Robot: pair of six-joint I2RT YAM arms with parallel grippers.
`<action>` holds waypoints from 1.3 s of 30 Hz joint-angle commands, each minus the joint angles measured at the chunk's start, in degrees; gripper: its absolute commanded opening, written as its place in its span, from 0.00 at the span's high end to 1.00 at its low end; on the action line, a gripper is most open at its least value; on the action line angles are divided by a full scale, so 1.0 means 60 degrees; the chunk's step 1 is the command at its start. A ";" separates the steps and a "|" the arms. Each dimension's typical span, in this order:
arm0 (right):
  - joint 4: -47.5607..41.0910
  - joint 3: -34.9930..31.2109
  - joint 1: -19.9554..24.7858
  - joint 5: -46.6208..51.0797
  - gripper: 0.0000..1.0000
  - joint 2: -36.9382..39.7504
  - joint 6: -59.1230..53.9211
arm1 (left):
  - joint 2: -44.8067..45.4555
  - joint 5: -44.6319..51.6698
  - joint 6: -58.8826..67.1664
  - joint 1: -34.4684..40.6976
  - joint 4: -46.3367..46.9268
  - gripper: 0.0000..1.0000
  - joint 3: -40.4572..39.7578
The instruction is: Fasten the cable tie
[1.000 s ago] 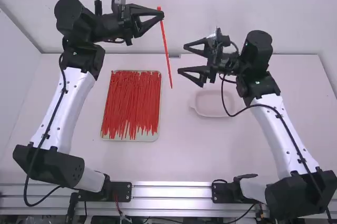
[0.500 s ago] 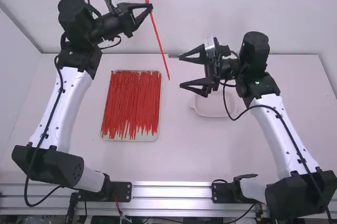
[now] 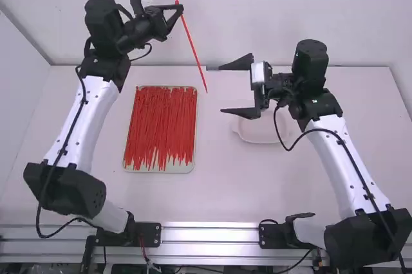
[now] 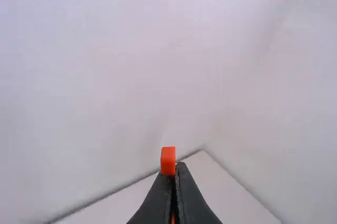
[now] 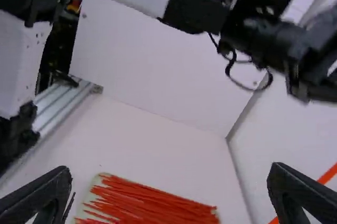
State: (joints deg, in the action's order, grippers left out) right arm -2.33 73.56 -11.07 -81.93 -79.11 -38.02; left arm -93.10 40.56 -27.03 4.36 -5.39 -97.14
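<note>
We see one red cable tie (image 3: pixel 192 47) held up in the air, slanting down from its gripped top. In the high view its free tip shows just past the far right corner of the tray (image 3: pixel 158 170). The left gripper (image 3: pixel 179 9) is clamped on the tie's upper part, raised beyond the tray's far edge. From the left wrist we see its two fingers (image 4: pixel 158 203) pressed flat together, with the tie's head end (image 4: pixel 168 160) poking out past their tips.

The right gripper (image 3: pixel 241 87) hangs to the right of the tray, level with its far edge and facing the tie. Its jaws are spread wide and hold nothing, and the tie's lower tip lies just short of the gap between them.

The tray carries a thick bundle of spare red ties (image 3: pixel 162 126) laid side by side along its length. On the table (image 3: pixel 219 177), right of the tray, we see a shallow white dish (image 3: pixel 264 134) below the right gripper.
</note>
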 commanded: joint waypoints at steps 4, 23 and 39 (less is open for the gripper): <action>0.0022 0.0226 0.0029 -0.0127 0.01 -0.0015 -0.2208 | -0.0816 0.0594 -0.0419 -0.0229 0.0627 0.98 -0.0922; 0.0025 -0.1494 -0.0018 -0.1246 0.01 0.0015 -0.9256 | -0.1359 0.5894 -0.4197 -0.0095 0.1271 0.98 -0.1173; 0.0601 -0.1657 -0.1137 -0.1246 0.04 0.0022 -0.9497 | -0.1359 0.5053 -0.4594 0.0142 0.3738 0.98 -0.1173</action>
State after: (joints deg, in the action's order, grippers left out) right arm 1.15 63.90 -18.11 -88.40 -79.11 -94.76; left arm -100.84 70.91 -54.33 4.80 17.47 -102.50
